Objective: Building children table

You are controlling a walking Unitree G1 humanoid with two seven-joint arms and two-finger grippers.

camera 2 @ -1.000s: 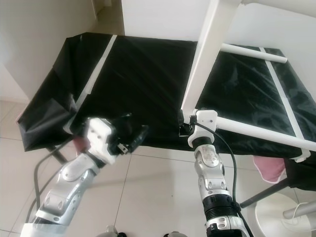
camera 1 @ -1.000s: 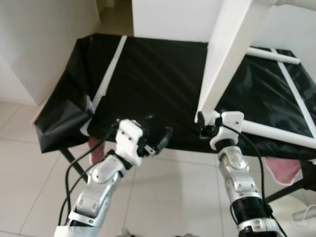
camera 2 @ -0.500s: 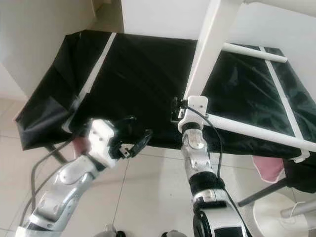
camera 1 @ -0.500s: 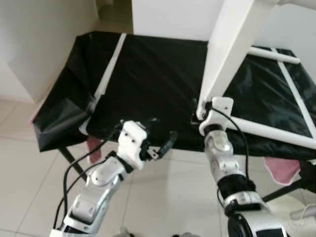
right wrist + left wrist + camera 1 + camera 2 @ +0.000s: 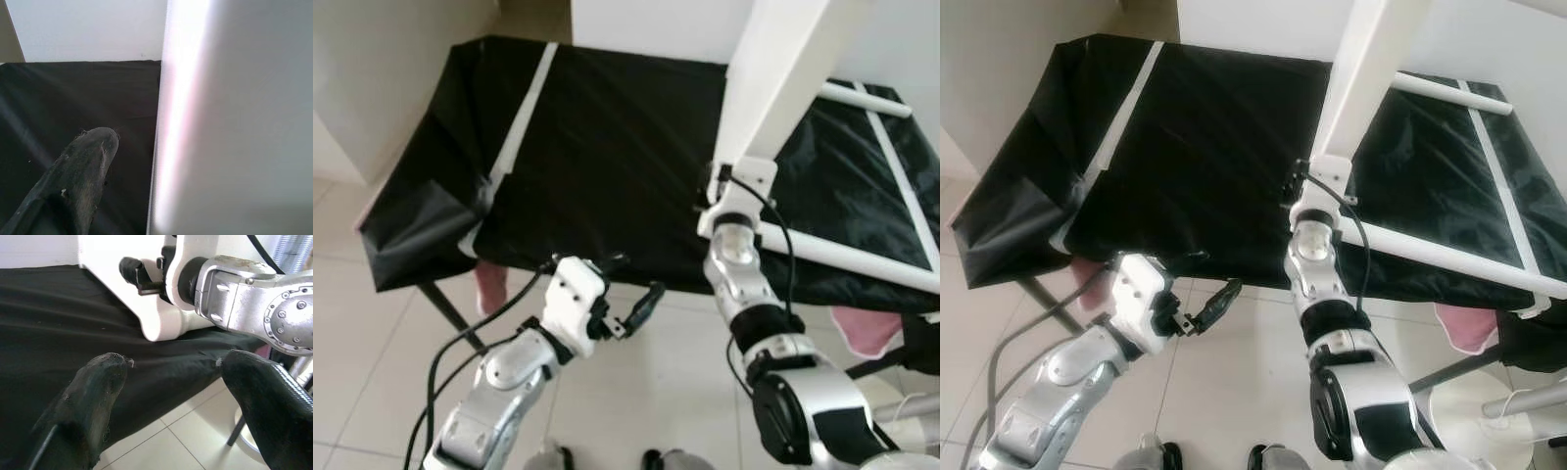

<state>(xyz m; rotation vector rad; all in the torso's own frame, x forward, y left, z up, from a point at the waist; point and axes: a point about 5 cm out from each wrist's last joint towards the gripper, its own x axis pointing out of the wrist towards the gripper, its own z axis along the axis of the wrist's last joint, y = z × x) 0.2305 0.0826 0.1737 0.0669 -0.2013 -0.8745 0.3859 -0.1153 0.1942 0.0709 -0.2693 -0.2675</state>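
Centre frame, the right gripper is open beside the tall white wooden table leg above the black-draped desk; the left gripper, lower left, is spread.

Pale tiled floor (glossy), white wall behind.

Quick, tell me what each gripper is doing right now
Left gripper: open, holding nothing, in front of the black-covered table.
Right gripper: at the foot of the white table leg; open, not gripping it.
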